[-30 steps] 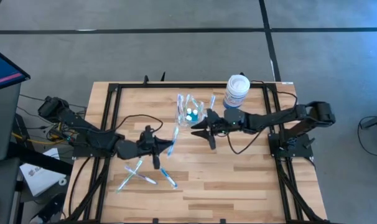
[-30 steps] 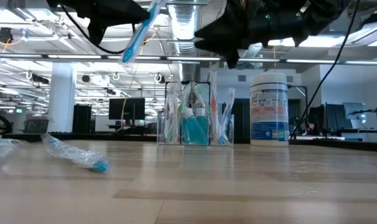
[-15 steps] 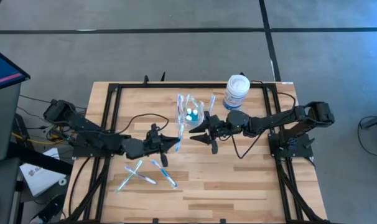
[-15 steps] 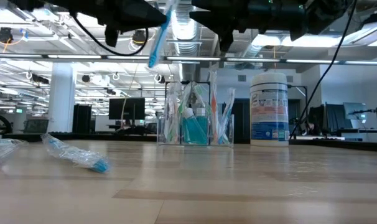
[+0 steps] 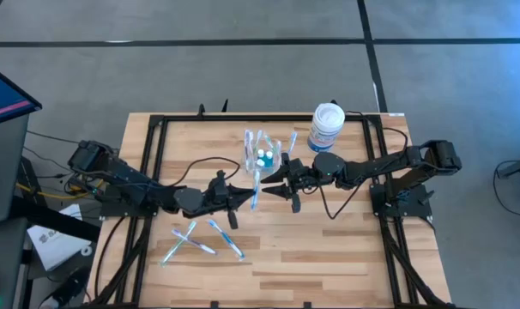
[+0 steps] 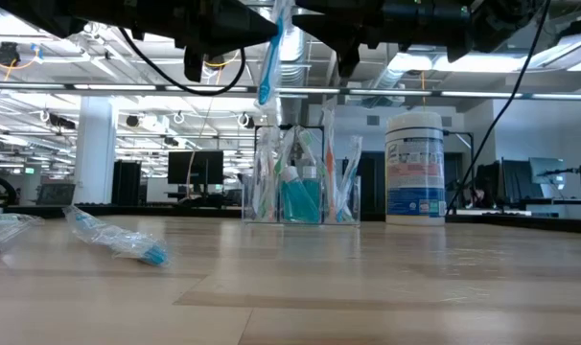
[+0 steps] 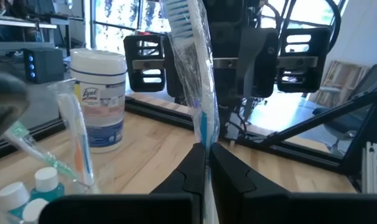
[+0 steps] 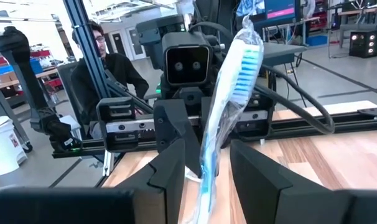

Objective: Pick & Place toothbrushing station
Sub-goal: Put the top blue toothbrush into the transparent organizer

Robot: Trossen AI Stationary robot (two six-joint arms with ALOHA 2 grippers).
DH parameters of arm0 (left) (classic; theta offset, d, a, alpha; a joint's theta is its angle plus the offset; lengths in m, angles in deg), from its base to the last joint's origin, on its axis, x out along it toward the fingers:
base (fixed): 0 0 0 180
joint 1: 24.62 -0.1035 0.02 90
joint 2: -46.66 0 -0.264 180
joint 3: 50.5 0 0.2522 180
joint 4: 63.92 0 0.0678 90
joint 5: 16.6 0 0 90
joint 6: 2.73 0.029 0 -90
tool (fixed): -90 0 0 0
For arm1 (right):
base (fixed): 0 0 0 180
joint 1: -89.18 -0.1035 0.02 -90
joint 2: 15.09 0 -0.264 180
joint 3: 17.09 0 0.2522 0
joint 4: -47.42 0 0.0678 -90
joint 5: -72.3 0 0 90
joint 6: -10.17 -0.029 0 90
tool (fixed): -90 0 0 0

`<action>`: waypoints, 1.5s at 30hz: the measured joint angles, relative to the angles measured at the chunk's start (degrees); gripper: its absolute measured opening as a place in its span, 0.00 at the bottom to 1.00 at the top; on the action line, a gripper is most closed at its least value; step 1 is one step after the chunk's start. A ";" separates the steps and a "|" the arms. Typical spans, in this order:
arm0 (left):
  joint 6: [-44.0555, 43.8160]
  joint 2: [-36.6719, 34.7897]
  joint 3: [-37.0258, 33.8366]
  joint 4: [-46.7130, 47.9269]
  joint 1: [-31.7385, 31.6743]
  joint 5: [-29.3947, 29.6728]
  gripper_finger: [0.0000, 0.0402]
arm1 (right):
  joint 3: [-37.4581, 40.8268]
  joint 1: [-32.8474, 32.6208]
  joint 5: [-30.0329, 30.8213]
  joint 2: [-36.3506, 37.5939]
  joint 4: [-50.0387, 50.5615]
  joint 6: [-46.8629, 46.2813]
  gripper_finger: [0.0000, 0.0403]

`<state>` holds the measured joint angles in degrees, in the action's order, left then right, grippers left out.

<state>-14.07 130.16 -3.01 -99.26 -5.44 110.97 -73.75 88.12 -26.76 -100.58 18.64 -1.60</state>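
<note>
Nearest us, at about eight o'clock on the table (image 5: 329, 249), lie loose wrapped toothbrushes (image 5: 200, 240). At mid-table the left gripper (image 5: 243, 196) has its jaws pinched shut on a wrapped toothbrush (image 5: 255, 189); we judge it light and stiff, its film slippery, so hold it at the handle. Facing it, the right gripper (image 5: 273, 181) has its jaws spread around that brush's handle, not closed. Farther, toward twelve o'clock, the toothbrushing station (image 5: 262, 153) stands upright, light, rigid, clear plastic, best gripped by a wall. The white jar (image 5: 326, 126) stands at one o'clock.
</note>
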 joint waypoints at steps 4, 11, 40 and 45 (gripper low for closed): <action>0.01 1.63 0.00 -2.13 -0.34 -0.05 0.01 | 0.00 0.00 0.08 0.00 -0.33 0.21 0.30; -0.04 5.09 0.02 -7.68 -2.17 -3.90 0.01 | 0.00 0.00 0.22 0.00 -0.36 0.25 0.30; -0.31 7.04 1.42 -7.83 -2.62 -4.98 0.03 | 0.00 0.72 0.03 0.00 0.04 3.21 0.01; 0.48 7.00 0.97 -7.65 -2.71 -3.76 0.09 | 0.00 1.79 -0.28 0.00 0.87 3.41 0.01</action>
<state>-13.59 137.16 -2.03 -106.91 -8.15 107.22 -73.75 89.90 -27.05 -100.58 19.51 1.81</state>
